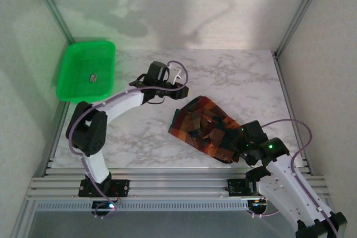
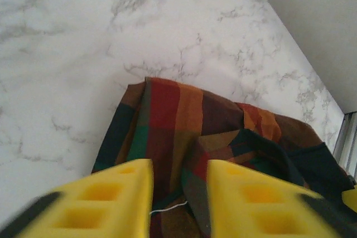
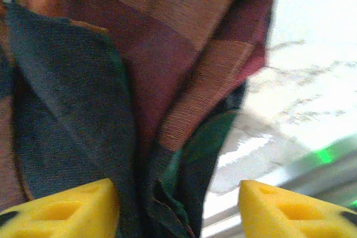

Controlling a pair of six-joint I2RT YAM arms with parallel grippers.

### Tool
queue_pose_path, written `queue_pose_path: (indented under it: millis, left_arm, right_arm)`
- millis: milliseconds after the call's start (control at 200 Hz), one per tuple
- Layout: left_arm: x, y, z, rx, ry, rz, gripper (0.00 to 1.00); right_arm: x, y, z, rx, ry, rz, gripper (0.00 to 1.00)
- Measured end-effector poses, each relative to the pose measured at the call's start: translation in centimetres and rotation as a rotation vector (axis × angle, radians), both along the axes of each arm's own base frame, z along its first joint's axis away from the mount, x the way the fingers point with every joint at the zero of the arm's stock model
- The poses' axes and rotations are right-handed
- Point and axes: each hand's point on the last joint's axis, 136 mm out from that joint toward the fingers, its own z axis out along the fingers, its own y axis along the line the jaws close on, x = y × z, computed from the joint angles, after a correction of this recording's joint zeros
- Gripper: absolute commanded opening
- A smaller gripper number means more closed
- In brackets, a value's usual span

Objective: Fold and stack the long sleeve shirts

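**A:** Right fingers (image 3: 61,210) stand wide over the plaid shirt (image 1: 203,129), left fingers (image 2: 111,199) parted, holding nothing. Shirt's bunched on the marble table (image 1: 251,71), toward the near right corner.

**B:** Looks rumpled, though it's blurry. I'd spread it flat before folding.

Bunched plaid shirt (image 1: 203,129), front right
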Motion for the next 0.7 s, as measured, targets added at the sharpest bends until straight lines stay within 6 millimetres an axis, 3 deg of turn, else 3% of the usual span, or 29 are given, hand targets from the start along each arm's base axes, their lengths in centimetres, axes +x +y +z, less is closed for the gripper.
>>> queue_pose_path:
  millis: [105, 225, 320, 501, 701]
  left_arm:
    - [-0.7, 1.1, -1.8, 0.017, 0.055, 0.03, 0.77]
    - [-1.4, 4.0, -4.1, 0.036, 0.146, 0.105, 0.83]
    - [-1.3, 5.7, -5.2, 0.032, 0.197, 0.15, 0.83]
    - [-1.5, 5.3, -6.0, -0.013, 0.261, 0.142, 0.83]
    - [-2.5, 4.1, -10.4, 0.015, 0.373, 0.113, 0.79]
  right_arm:
    - [-0.2, -0.6, 1.7, -0.026, -0.004, -0.012, 0.67]
    - [1.5, -0.4, 5.3, -0.041, -0.075, 0.02, 0.66]
    - [3.1, 0.3, 6.3, -0.075, -0.066, 0.09, 0.64]
    - [5.4, 1.4, 3.8, -0.151, 0.039, 0.211, 0.61]
    - [5.6, 1.4, 1.4, -0.175, 0.066, 0.258, 0.59]
